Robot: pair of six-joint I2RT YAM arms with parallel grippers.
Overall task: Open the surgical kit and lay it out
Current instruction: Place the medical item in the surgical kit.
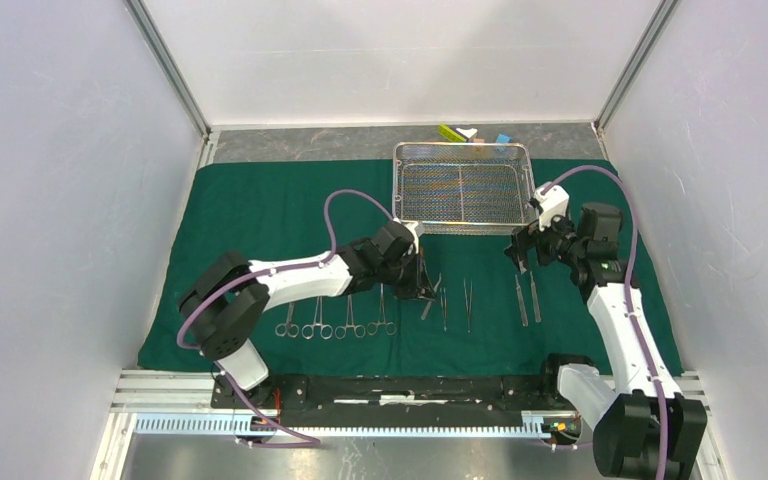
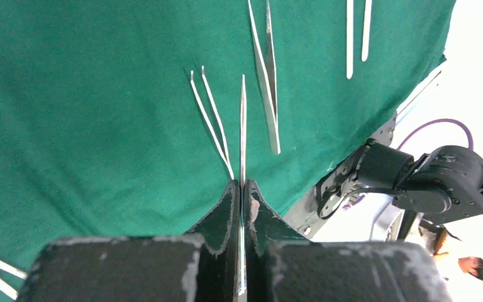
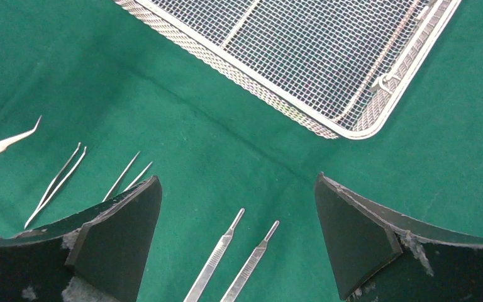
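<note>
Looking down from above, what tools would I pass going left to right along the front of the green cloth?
Four ring-handled clamps → curved tweezers pinched in the left gripper → two straight tweezers → two scalpel handles.

1. A small yellow-green block [image 1: 449,132] lies at the far side of the grey table [image 1: 310,145].
2. A little white piece [image 1: 468,131] lies just beside it, on its right.
3. A small blue block [image 1: 502,140] lies near them, further right.
4. White walls [image 1: 60,200] stand around the table.
5. A silver metal rail [image 1: 360,424] runs along the near edge.
</note>
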